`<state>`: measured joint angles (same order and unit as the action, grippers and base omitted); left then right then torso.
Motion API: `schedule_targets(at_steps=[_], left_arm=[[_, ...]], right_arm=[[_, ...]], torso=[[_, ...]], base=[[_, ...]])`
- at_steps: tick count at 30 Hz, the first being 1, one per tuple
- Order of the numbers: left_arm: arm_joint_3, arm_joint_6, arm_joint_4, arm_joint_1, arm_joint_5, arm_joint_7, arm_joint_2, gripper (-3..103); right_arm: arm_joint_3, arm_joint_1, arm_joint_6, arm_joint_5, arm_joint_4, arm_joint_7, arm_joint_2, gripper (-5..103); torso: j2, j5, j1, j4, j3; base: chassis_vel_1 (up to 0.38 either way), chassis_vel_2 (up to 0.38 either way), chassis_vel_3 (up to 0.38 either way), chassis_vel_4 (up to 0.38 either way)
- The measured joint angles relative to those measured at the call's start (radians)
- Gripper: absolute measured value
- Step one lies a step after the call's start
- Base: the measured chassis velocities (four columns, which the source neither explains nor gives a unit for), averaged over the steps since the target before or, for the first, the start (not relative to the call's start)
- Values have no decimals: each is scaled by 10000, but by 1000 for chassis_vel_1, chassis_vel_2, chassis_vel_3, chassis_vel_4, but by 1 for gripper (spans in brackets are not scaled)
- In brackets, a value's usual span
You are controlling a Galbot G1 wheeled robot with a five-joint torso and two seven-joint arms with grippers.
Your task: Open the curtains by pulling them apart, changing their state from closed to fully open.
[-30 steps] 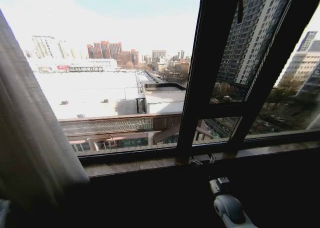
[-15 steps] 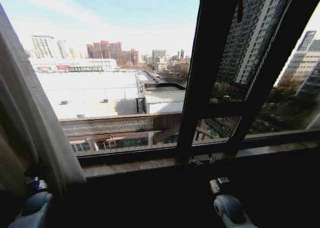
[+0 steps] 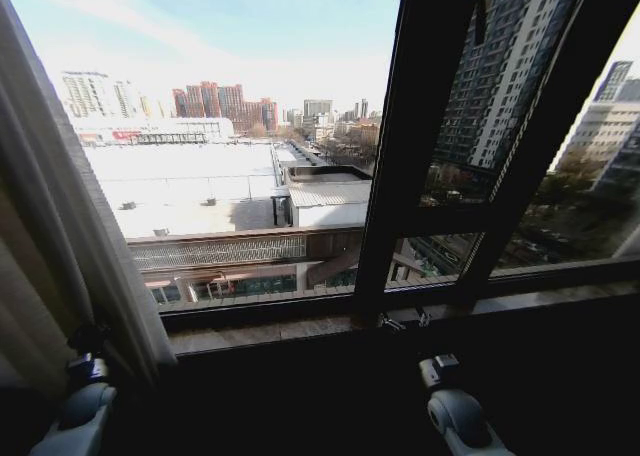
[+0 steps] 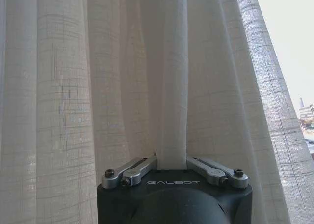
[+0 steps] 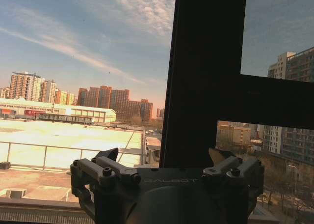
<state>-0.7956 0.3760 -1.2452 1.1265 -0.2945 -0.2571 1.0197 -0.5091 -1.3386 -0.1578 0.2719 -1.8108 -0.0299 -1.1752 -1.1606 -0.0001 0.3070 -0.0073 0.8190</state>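
The curtains (image 3: pixel 55 236) hang bunched in pleats at the far left of the window, and the glass to their right is uncovered. My left gripper (image 3: pixel 88 361) sits near the curtain's right edge. In the left wrist view the sheer cream curtains (image 4: pixel 88 86) spread right across, and my left gripper (image 4: pixel 170 157) is shut on one vertical fold. My right gripper (image 3: pixel 438 368) is low in front of the sill, below the black window frame (image 3: pixel 410 156). In the right wrist view my right gripper (image 5: pixel 164 157) is open, holding nothing and facing the frame bar (image 5: pixel 206 76).
A stone window sill (image 3: pixel 300 328) runs along the bottom of the window, with a dark wall below it. Black frame bars (image 3: pixel 555 126) cross the right half of the window. The fingers of my right gripper show in front of the sill at the frame's foot.
My left arm has moved into view at the lower left, holding the curtain. The curtain fabric has shifted slightly to the right. The right arm has not moved.
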Motion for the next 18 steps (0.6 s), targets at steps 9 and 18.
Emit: schedule_targets(at_steps=[9, 18], left_arm=[[147, 84, -1694, 727, 946, 59, 813, 0], [672, 343, -548, -164, -467, 1615, 331, 0]], right_arm=[[0, 1, 0, 0, 0, 0, 0, 100], [0, 0, 0, 0, 0, 0, 0, 100]], torso=[[0, 2, 0, -2, 0], [-1, 0, 0, -6, 0]], base=[[0, 0, 0, 0], [0, 0, 0, 0]])
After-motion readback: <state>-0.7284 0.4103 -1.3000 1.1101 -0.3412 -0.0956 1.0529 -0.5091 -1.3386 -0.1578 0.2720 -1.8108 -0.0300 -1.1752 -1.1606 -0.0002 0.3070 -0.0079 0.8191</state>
